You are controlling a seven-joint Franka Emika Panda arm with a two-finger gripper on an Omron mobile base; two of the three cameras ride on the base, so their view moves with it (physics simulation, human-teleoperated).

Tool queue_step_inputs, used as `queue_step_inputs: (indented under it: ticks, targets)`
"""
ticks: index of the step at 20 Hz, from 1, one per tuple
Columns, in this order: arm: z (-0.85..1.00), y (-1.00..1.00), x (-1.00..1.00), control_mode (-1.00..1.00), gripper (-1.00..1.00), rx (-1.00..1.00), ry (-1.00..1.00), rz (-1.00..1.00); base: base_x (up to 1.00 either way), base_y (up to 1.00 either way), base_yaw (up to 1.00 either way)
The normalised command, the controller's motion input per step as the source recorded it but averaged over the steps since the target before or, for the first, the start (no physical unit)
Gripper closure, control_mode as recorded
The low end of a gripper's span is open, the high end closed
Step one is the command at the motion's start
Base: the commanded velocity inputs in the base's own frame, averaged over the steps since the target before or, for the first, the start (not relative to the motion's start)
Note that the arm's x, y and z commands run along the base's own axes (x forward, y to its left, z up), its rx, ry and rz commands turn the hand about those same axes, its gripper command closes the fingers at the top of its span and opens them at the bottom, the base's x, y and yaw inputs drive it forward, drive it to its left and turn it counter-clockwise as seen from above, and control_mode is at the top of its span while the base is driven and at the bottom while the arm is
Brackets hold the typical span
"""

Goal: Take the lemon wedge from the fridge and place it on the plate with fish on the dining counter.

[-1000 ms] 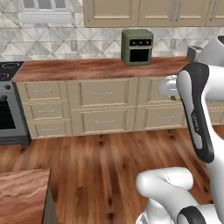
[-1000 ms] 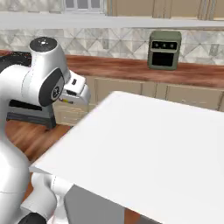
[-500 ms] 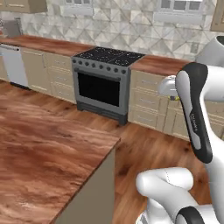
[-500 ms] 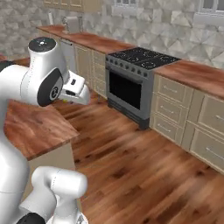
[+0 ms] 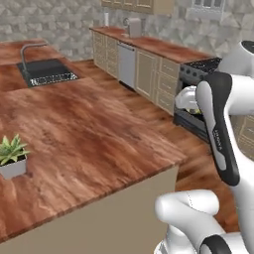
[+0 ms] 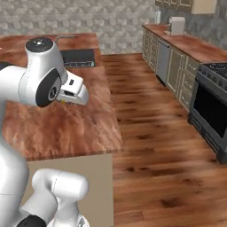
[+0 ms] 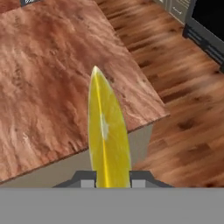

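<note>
My gripper (image 7: pixel 113 177) is shut on the lemon wedge (image 7: pixel 107 131), a bright yellow crescent that stands up between the two dark fingertips. Below it lies the corner of the dining counter (image 7: pixel 43 65), with its reddish-brown wood-grain top. From the base, the white hand (image 5: pixel 191 99) hangs beyond the dining counter (image 5: pixel 89 139) at its right end. In the right base view the hand (image 6: pixel 73 91) hovers over the counter top (image 6: pixel 66 128). The plate with fish and the fridge are out of view.
A dark sink (image 5: pixel 44 72) with a faucet is set in the far end of the island. A small potted plant (image 5: pixel 12 156) stands on its top, at the left edge of the left base view. A stove (image 6: pixel 213 102) and the wall counter (image 6: pixel 177 40) line the far side of the wooden floor (image 6: pixel 150 133).
The whole picture has swung as the base turned: wall cabinets, then the stove, now the island. The arm holds the same pose, still shut on the wedge.
</note>
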Motion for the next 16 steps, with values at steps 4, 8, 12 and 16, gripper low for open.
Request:
queue_step_inputs:
  ticks: [4, 8, 12, 16]
  targets:
    - [0.00, 0.00, 0.00, 1.00, 1.00, 0.00, 0.00, 0.00, 0.05, -0.02, 0.89]
    - [0.00, 0.00, 0.00, 1.00, 1.00, 0.00, 0.00, 0.00, 0.00, 0.19, 0.66]
    - [0.00, 0.00, 0.00, 1.00, 1.00, 0.00, 0.00, 0.00, 0.03, 0.97, 0.13]
    - [0.00, 0.00, 0.00, 1.00, 1.00, 0.00, 0.00, 0.00, 0.24, 1.00, 0.06]
